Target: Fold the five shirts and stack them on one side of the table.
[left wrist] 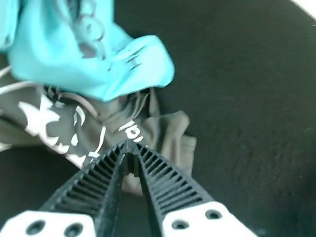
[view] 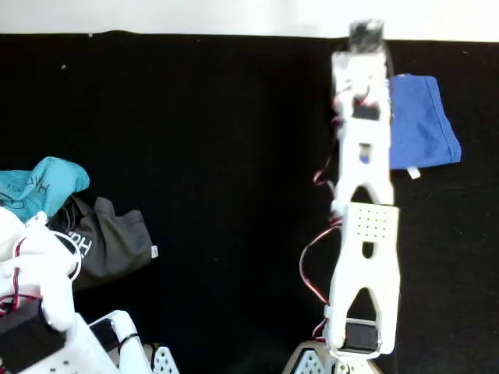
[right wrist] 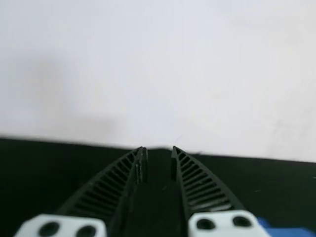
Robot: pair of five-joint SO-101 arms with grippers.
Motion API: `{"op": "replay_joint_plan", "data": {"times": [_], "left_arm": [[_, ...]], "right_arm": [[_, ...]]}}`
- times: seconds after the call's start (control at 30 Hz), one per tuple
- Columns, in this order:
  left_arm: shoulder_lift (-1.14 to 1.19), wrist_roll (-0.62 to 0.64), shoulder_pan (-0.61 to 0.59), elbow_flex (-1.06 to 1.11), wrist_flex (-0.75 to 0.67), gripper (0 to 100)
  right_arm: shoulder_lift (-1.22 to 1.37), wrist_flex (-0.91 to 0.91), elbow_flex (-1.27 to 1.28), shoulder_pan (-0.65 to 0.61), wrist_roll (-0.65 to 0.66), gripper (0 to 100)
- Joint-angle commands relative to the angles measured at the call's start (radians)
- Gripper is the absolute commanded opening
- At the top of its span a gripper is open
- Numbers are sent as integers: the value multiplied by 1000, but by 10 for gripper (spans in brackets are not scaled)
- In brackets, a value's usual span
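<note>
A teal shirt (view: 43, 183) lies crumpled at the table's left edge, partly on top of a dark grey shirt (view: 109, 238) with white print. My left gripper (left wrist: 129, 146) hangs well above the dark grey shirt (left wrist: 163, 133), fingertips pressed together and nothing between them; the teal shirt (left wrist: 94, 54) is just beyond. A folded blue shirt (view: 421, 121) lies at the far right. My right arm (view: 365, 195) stretches past its left side to the table's far edge, where my right gripper (right wrist: 158, 150) is slightly open and empty.
The black table (view: 218, 156) has a wide bare stretch between the two shirt piles. A white wall (right wrist: 158, 64) rises behind the far edge. The left arm's base (view: 47, 327) stands at the near edge, left of the middle.
</note>
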Motion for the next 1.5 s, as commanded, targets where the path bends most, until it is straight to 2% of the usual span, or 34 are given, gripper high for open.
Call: {"op": "replay_joint_plan", "data": {"times": [0.0,0.07,0.17,0.33,0.5,0.6,0.7,0.83,0.9,0.97,1.1,1.27,1.47], "left_arm": [[-1,-8,-68,48,-38,11],[1,-8,-94,77,-74,32],[51,-8,-99,104,-84,81],[303,-8,-137,10,-84,84],[659,-8,-234,-355,-77,87],[862,-23,-291,-613,-71,87],[1030,-98,-314,-845,-12,87],[1221,-129,-361,-1104,25,91],[1310,-169,-387,-1205,31,133],[1399,-216,-406,-1260,31,177],[1515,-275,-415,-1273,32,178],[1564,-282,-386,-1273,71,178],[1557,-282,-357,-1276,127,178]], "right_arm": [[-262,283,-10,67,-130,91],[-361,463,-10,87,-180,91],[-487,702,-10,97,-186,91],[-653,978,-10,91,-183,94],[-760,1188,-8,47,-34,94],[-788,1280,-5,22,-23,94],[-817,1395,-8,-4,-23,95],[-934,1400,59,-15,-23,134],[-1018,1399,137,-41,-23,193],[-1115,1399,232,-70,-23,211],[-1328,1399,420,-133,-28,205],[-1593,1399,630,-205,-28,204],[-1831,1397,900,-208,-28,204]]}}
